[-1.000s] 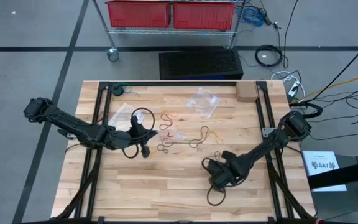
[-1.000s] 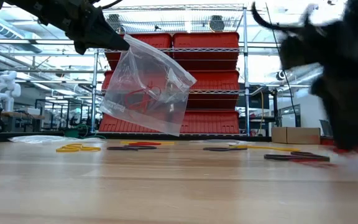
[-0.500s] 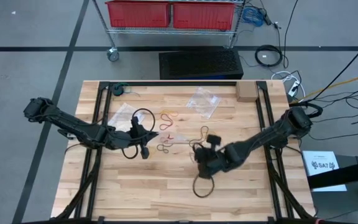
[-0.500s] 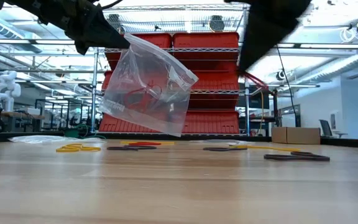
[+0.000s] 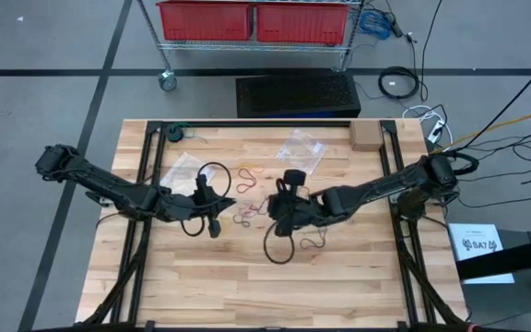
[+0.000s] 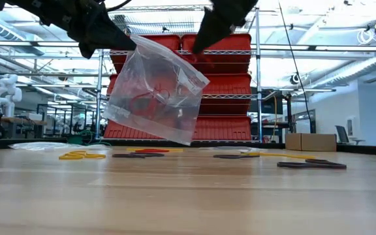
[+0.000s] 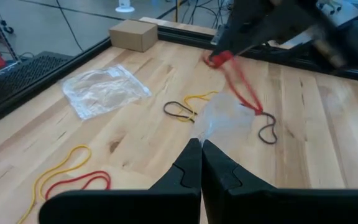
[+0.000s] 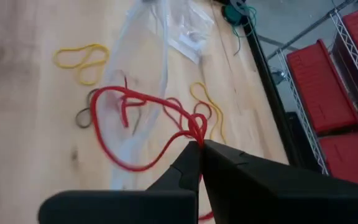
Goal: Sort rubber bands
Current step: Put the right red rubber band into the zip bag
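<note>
One red rubber band [image 8: 143,127] dangles pinched in my right hand [image 8: 199,148], just above the clear bag [image 6: 154,91] that my left hand [image 7: 201,151] grips shut by an edge, lifted off the bench [image 5: 229,286]. Other rubber bands [image 5: 252,172] lie scattered at mid-bench.

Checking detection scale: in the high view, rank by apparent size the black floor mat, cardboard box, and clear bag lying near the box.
1. black floor mat
2. clear bag
3. cardboard box
</note>
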Robot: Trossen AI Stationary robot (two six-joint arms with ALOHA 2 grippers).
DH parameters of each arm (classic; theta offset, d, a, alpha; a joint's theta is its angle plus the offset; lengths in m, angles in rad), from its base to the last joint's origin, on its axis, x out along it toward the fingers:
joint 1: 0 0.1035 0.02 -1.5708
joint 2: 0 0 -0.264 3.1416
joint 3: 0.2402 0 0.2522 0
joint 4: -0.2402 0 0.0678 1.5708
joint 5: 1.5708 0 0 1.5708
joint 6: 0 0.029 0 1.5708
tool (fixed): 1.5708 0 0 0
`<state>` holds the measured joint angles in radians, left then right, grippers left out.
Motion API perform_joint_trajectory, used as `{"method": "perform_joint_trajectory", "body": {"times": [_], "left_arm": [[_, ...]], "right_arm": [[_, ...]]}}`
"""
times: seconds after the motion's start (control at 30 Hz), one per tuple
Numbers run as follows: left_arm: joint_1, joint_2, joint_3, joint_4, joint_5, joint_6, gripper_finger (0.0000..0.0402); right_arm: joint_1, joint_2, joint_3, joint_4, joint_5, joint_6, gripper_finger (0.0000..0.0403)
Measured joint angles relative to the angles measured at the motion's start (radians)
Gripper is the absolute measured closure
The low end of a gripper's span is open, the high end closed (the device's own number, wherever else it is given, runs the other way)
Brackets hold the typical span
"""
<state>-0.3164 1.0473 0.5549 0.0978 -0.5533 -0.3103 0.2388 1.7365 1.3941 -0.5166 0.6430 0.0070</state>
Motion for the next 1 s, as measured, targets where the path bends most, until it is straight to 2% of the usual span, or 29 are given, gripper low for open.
{"method": "perform_joint_trajectory", "body": {"times": [0.23, 0.57, 0.73, 0.9, 1.0], "left_arm": [[0.002, 0.0, 0.0, -0.002, 0.0, -0.025, 0.0402], [0.015, 0.013, 0.0, 0.0, -0.015, -0.052, 0.0401], [0.023, 0.045, 0.0, 0.008, -0.016, -0.052, 0.0402], [0.022, 0.056, 0.0, 0.04, -0.016, -0.047, 0.0402], [0.022, 0.056, 0.0, 0.054, -0.016, -0.043, 0.0402]], "right_arm": [[-0.017, 0.035, 0.001, 0.098, -0.023, -0.086, 0.0403], [-0.012, 0.035, 0.084, 0.106, -0.029, -0.101, 0.0403], [-0.017, 0.049, 0.085, 0.175, -0.123, -0.101, 0.0403], [-0.03, 0.11, 0.085, 0.177, -0.18, -0.079, 0.0403], [-0.031, 0.136, 0.085, 0.192, -0.177, -0.07, 0.0403]]}}
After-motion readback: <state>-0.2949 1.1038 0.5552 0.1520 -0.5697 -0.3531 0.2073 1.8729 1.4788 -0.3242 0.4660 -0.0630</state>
